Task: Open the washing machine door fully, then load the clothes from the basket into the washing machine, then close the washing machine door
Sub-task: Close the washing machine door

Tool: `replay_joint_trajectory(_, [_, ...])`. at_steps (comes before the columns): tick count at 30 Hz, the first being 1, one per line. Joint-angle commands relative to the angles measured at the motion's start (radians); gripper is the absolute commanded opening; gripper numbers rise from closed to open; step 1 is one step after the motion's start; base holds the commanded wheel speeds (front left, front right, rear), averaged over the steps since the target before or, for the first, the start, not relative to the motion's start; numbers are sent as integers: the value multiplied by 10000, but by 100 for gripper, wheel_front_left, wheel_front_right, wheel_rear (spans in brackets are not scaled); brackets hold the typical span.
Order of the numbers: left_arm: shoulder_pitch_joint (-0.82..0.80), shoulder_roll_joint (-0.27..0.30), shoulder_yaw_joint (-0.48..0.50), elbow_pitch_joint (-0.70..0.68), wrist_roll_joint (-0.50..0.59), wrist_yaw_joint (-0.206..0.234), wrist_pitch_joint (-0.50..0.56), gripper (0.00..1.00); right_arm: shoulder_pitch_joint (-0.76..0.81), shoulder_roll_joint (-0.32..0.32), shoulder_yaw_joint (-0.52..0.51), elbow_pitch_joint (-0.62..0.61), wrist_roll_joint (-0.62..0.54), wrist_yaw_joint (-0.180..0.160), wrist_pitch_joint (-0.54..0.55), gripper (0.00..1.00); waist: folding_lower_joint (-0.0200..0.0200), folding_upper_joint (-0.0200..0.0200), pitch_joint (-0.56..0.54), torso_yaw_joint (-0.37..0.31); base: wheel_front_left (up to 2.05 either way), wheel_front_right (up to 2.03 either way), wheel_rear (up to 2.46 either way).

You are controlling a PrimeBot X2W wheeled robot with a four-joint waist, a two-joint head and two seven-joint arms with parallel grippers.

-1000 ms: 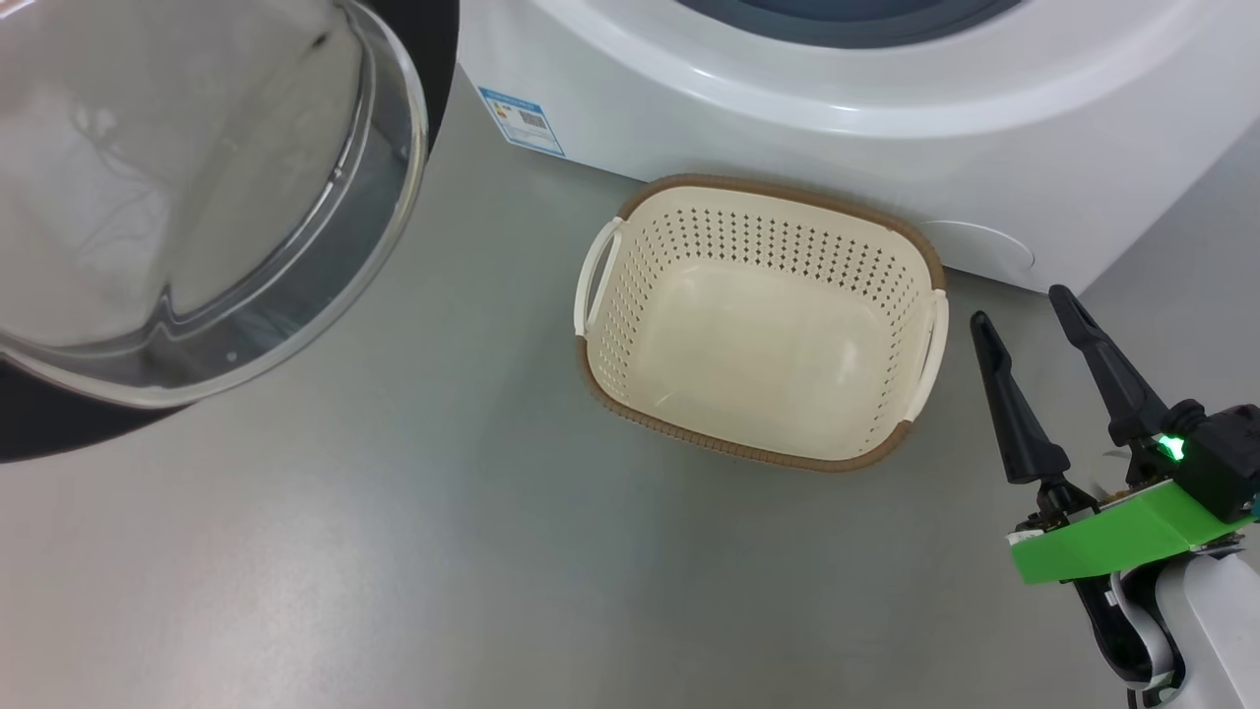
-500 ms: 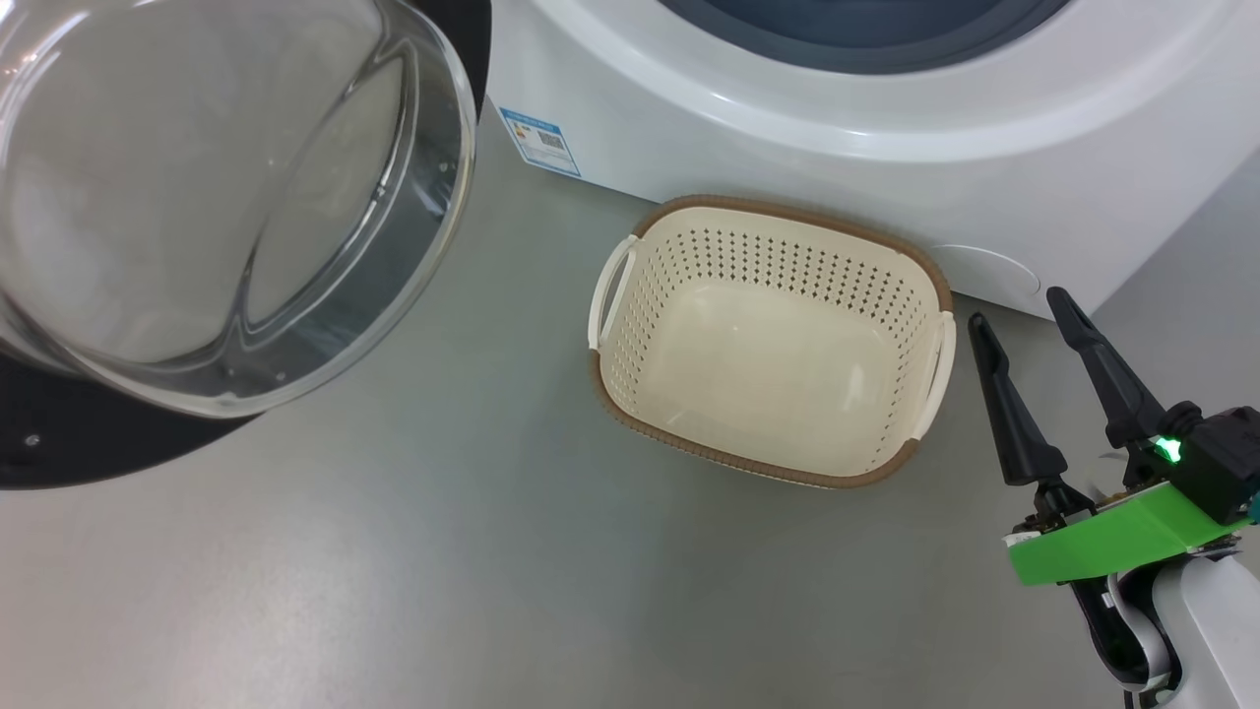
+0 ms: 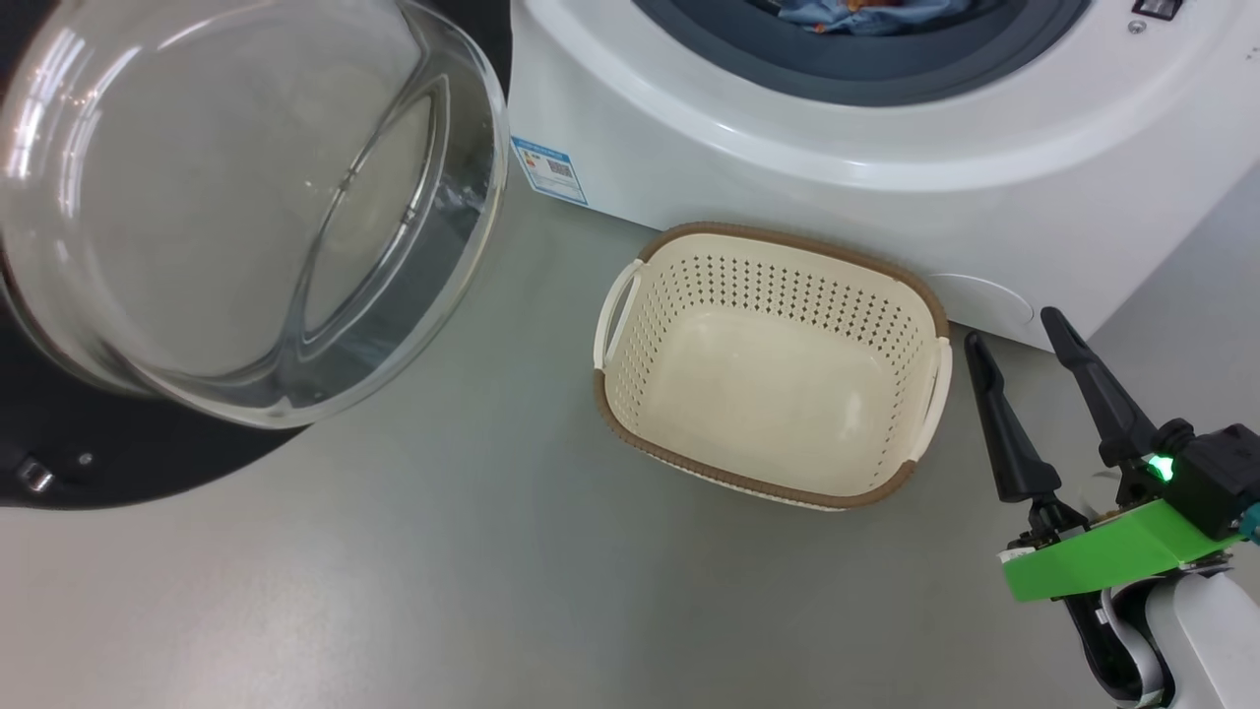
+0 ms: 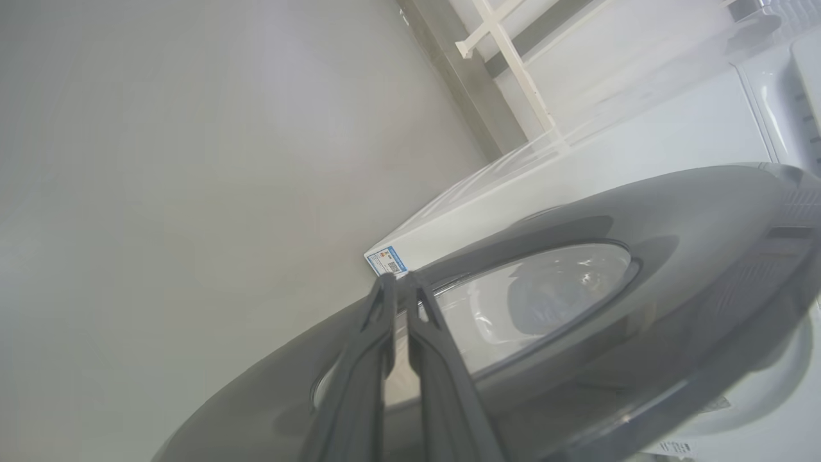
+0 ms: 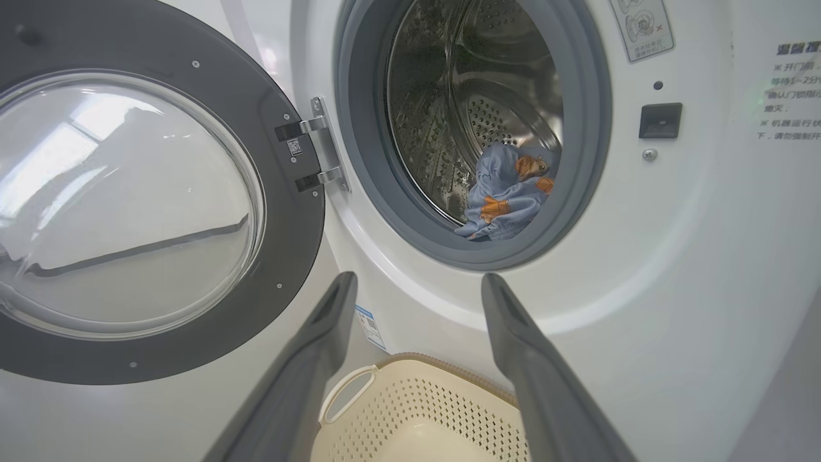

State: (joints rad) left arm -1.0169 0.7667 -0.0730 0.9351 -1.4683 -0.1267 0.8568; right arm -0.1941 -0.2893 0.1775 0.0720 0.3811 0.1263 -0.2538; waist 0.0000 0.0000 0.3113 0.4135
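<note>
My right end effector [image 3: 1013, 328] hangs spread wide and holds nothing, just beside the basket [image 3: 787, 238] on the floor [image 3: 492, 591]. My left end effector [image 4: 399, 280] is pinched closed by the outer face of the washing machine door [image 3: 246, 197], which stands swung open. The clothes [image 5: 507, 192] lie inside the washing machine [image 3: 787, 148].

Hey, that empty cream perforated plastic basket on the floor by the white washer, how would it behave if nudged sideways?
The cream perforated plastic basket looks empty and thin-walled, so probably light; a nudge would likely slide it across the smooth grey floor. Its wide, low shape suggests skidding rather than tipping. The perforated walls may flex slightly.
</note>
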Motion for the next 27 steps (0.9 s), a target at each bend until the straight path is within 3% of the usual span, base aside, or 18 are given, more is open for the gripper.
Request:
replay_joint_trajectory(1, [233, 547, 131, -397, -166, -40, 398, 0, 138, -13, 136, -238, 3, 44, -80, 100, 0, 0, -101, 34, 0, 0, 0])
replay_joint_trajectory(18, [1223, 642, 98, -2084, -833, -40, 1940, 0, 466, 140, 37, -265, 46, 44, -80, 100, 0, 0, -708, -54, 0, 0, 0])
replay_joint_trajectory(27, [2228, 644, 238, -3744, -1344, -40, 2589, 0, 675, 181, -66, -318, 40, 44, -80, 100, 0, 0, -934, -180, 0, 0, 0])
